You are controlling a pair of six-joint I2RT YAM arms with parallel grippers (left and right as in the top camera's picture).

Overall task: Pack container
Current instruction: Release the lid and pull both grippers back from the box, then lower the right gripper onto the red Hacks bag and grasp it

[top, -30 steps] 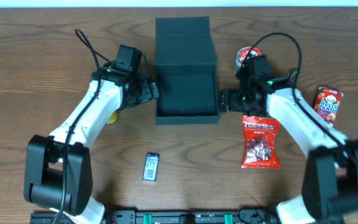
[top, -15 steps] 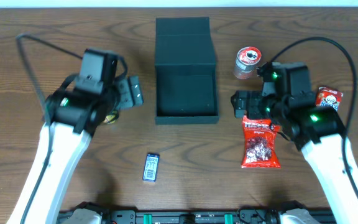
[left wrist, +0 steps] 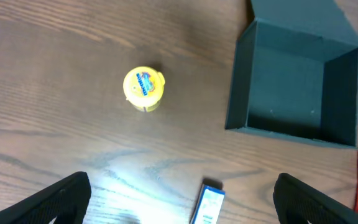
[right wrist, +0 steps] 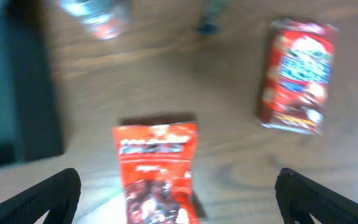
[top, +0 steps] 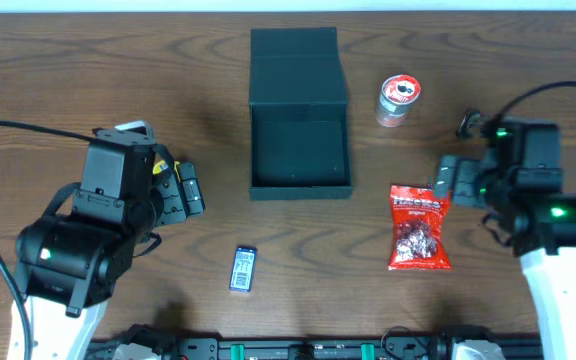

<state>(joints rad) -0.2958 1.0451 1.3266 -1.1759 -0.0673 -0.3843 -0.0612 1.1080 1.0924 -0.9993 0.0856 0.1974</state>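
Presently the left gripper (top: pixel 190 190) and right gripper (top: pixel 446 180) hang released and empty, and the open container (top: pixel 300 155) sits at twelve o'clock. Risk: the slack red snack bag (top: pixel 418 227), at its four o'clock, could slip from a shallow pinch.

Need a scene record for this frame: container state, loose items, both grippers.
container: open, flap folded back, nothing visible inside
red bag: lying flat, right of container
red snack packet: lying flat, apart from red bag
small can: round lid facing up, right of container
blue pack: lying flat, in front of container
yellow round item: left of container
left gripper: open, holding nothing
right gripper: open, holding nothing
packed: nothing yet
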